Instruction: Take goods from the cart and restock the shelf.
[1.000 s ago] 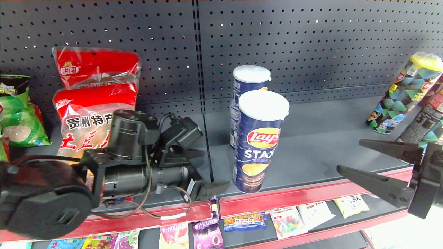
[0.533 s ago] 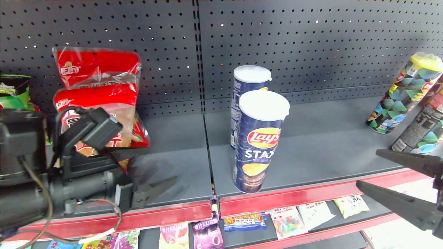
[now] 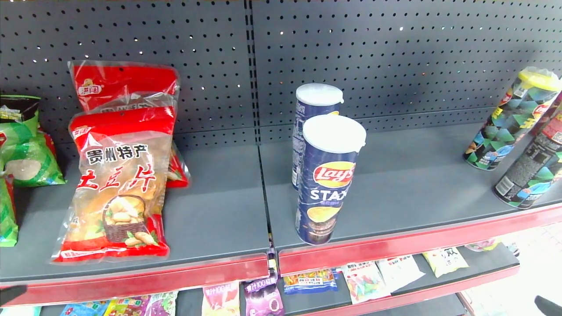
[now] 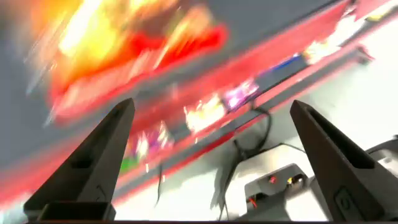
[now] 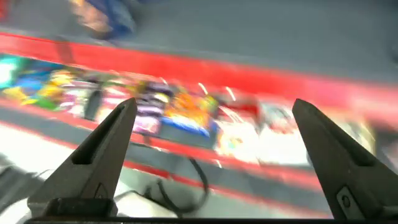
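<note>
**A:** Where are the grippers?

**B:** Closest to us, both low in front of the shelving. The left gripper [image 4: 212,104] has its fingers spread wide with nothing between them. The right gripper [image 5: 216,102] is the same, splayed and empty. I'd guess that's so they're free to fetch more stock.

**A:** And just beyond them?

**B:** The red shelf lip [image 3: 395,245], with small snack packets [image 3: 364,278] lying on the tier below it. Right behind the lip stands the front chip can [image 3: 329,180], upright with its label facing outward, probably so a shopper can read it. Well apart to its left, the front potato-chip bag [image 3: 118,184] leans back, its bottom edge near the lip.

**A:** Why leaning?

**B:** I don't think a soft bag stands on its own. It seems to rest against the second red bag [image 3: 123,81] behind it.

**A:** Farther back?

**B:** The rear chip can [image 3: 317,103] sits directly behind the front one, one row running in depth. Green bags [image 3: 26,149] are at the far left and patterned cans [image 3: 509,118] at the far right, with the pegboard back [image 3: 395,57] behind everything.

**A:** Any room left?

**B:** Yes. The grey shelf [image 3: 417,184] is bare between the chip cans and the patterned cans, which looks like the likely spot for more goods.
</note>
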Available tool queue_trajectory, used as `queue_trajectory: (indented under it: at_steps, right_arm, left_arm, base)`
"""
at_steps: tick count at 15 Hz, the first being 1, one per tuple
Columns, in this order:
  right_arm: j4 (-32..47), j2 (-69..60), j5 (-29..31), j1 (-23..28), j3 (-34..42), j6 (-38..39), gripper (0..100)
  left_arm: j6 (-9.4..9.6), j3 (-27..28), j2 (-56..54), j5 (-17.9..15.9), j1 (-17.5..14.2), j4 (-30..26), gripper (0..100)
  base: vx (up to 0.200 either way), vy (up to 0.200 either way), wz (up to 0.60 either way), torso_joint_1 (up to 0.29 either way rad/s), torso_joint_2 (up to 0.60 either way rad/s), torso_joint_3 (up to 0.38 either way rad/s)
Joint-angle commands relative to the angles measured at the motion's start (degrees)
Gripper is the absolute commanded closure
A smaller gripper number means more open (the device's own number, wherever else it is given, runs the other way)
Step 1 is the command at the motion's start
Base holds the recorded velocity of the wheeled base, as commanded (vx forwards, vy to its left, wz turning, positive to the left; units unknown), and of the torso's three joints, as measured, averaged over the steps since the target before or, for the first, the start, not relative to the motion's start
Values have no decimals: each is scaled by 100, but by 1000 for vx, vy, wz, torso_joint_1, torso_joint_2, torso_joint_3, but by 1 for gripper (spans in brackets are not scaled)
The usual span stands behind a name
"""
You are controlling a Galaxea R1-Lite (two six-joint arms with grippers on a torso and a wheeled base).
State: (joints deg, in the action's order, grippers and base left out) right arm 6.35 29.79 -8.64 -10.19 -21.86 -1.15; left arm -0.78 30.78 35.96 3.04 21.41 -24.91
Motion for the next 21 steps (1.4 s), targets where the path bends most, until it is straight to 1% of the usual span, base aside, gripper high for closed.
queue_trajectory:
  at_steps: [1, 2, 3, 4, 5, 6, 7, 8, 9, 10, 11, 12, 13, 14, 15, 16, 17, 18, 19, 20, 21]
  right_arm:
    - [464, -729, 372, 887, -38, 0, 0]
    - [499, -729, 495, 1054, -38, 0, 0]
    - [507, -729, 759, 1503, 32, 0, 0]
    - [507, -747, 803, 1661, 112, 0, 0]
    - [499, -896, 829, 1889, 270, -8, 0]
    - [490, -1028, 829, 1960, 419, -17, 0]
    - [472, -1134, 820, 1960, 516, -17, 0]
    - [472, -1652, 741, 1880, 823, -88, 0]
    - [472, -2224, 504, 1670, 1131, -255, 0]
    - [420, -2452, 319, 1546, 1377, -422, 0]
    - [253, -2417, 311, 1555, 1430, -422, 0]
    - [103, -2417, 328, 1555, 1491, -439, 0]
    - [-46, -2417, 372, 1564, 1738, -422, 0]
    - [-697, -2417, 689, 1564, 2072, -404, 0]
    - [-1092, -2417, 1049, 1564, 2186, -413, 0]
    - [-916, -2417, 864, 1555, 2168, -369, 0]
    - [-916, -2408, 645, 1485, 2177, -52, 0]
    - [-749, -2478, 513, 1292, 2186, 44, 0]
    - [-556, -2575, 486, 975, 2159, 53, 0]
    - [-582, -2575, 486, 738, 2159, 18, 0]
    - [-591, -2575, 504, 799, 2168, 62, 0]
  left_arm:
    - [-423, 33, -2049, 602, -761, -1500, 0]
    - [-476, 7, -2190, 602, -1042, -1632, 0]
    - [-634, -134, -2445, 584, -1745, -1869, 0]
    - [-651, -283, -2568, 584, -1982, -1878, 0]
    - [-660, -556, -2840, 584, -2448, -1860, 0]
    - [-678, -731, -3016, 575, -2738, -1825, 0]
    - [-722, -837, -3069, 593, -2809, -1772, 0]
    - [-985, -1145, -3078, 584, -2800, -1148, 0]
    - [-933, -1637, -3069, 426, -2791, 38, 0]
    - [-599, -2129, -3069, 48, -2791, 1040, 0]
    - [-256, -2577, -3069, -242, -2791, 1787, 0]
    - [25, -3078, -3078, -391, -2791, 2561, 0]
    - [69, -3078, -3078, -321, -2791, 2482, 0]
    - [69, -3078, -3078, -242, -2791, 2464, 0]
    - [69, -3078, -3078, -277, -2791, 2473, 0]
    - [60, -3078, -3078, -488, -2791, 2473, 0]
    - [78, -3069, -3069, -646, -2765, 2464, 0]
    - [78, -3069, -3130, -646, -2457, 2455, 0]
    - [69, -3069, -3236, -646, -2035, 2464, 0]
    - [69, -3069, -3262, -638, -1974, 2464, 0]
    - [60, -3069, -3306, -629, -2000, 2464, 0]
  base:
    - [0, 0, 0, 0, 0, 0]
    - [0, 0, 0, 0, 0, 0]
    - [0, 0, 0, 0, 0, 0]
    - [0, 0, 0, 0, 0, 0]
    - [0, 0, 0, 0, 0, 0]
    - [0, 0, 0, 0, 0, 0]
    - [0, 0, 0, 0, 0, 0]
    - [0, 0, 0, 0, 0, 0]
    - [0, 0, 0, 0, 0, 0]
    - [0, 0, 0, 0, 0, 0]
    - [0, 0, 0, 0, 0, 0]
    - [0, 0, 0, 0, 0, 0]
    - [0, 0, 0, 0, 0, 0]
    - [0, 0, 0, 0, 0, 0]
    - [0, 0, 0, 0, 0, 0]
    - [0, 0, 0, 0, 0, 0]
    - [0, 0, 0, 0, 0, 0]
    - [0, 0, 0, 0, 0, 0]
    - [0, 0, 0, 0, 0, 0]
    - [0, 0, 0, 0, 0, 0]
    - [0, 0, 0, 0, 0, 0]
